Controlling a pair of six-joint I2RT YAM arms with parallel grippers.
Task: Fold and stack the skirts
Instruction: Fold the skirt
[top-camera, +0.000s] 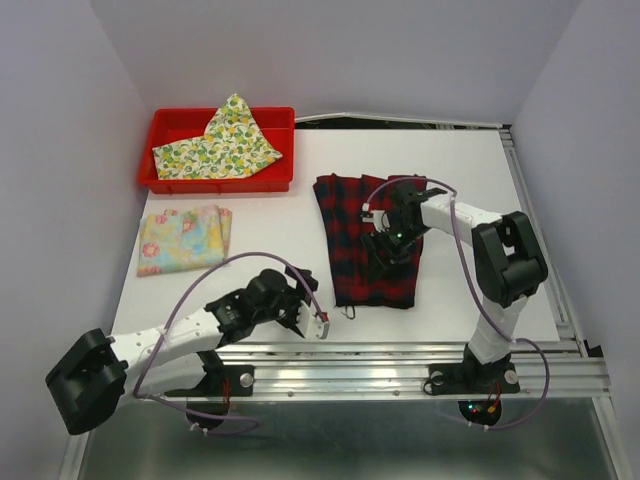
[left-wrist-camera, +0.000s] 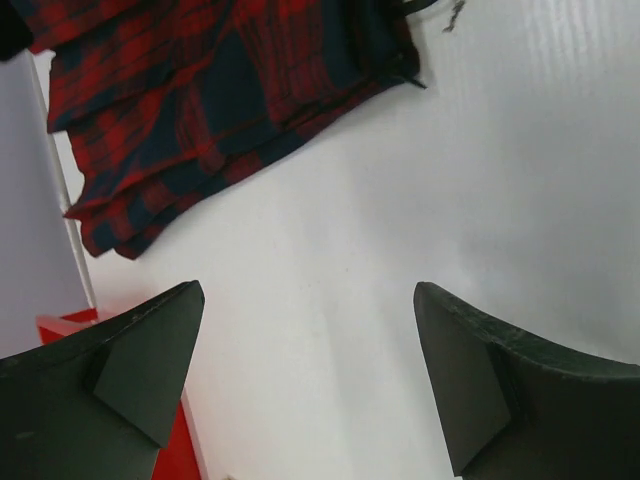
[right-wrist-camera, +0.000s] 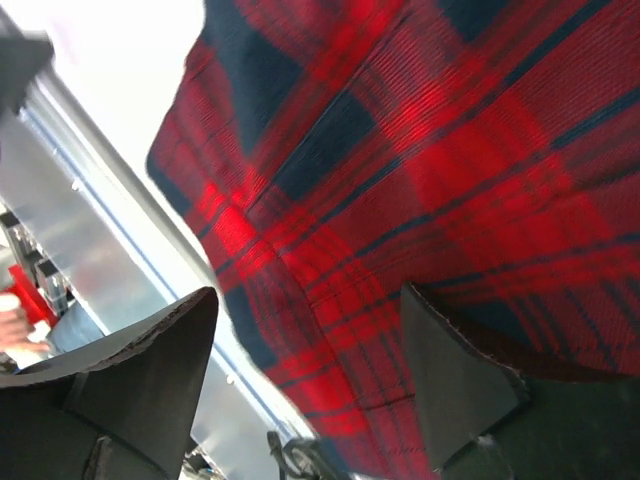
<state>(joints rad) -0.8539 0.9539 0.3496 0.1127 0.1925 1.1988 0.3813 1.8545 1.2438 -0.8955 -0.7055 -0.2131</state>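
The red-and-black plaid skirt (top-camera: 362, 240) lies flat on the white table, mid-right; it also shows in the left wrist view (left-wrist-camera: 200, 100) and fills the right wrist view (right-wrist-camera: 420, 180). My right gripper (top-camera: 385, 245) hovers over the skirt's right half, jaws open, nothing between them (right-wrist-camera: 310, 340). My left gripper (top-camera: 300, 315) is open and empty over bare table left of the skirt's near hem (left-wrist-camera: 310, 340). The pastel floral skirt (top-camera: 183, 238) lies folded at the left. The lemon-print skirt (top-camera: 222, 145) lies crumpled in the red tray (top-camera: 170, 180).
The red tray sits at the back left. A metal rail (top-camera: 400, 355) runs along the table's near edge, and another rail (top-camera: 530, 200) along the right edge. Purple cables loop off both arms.
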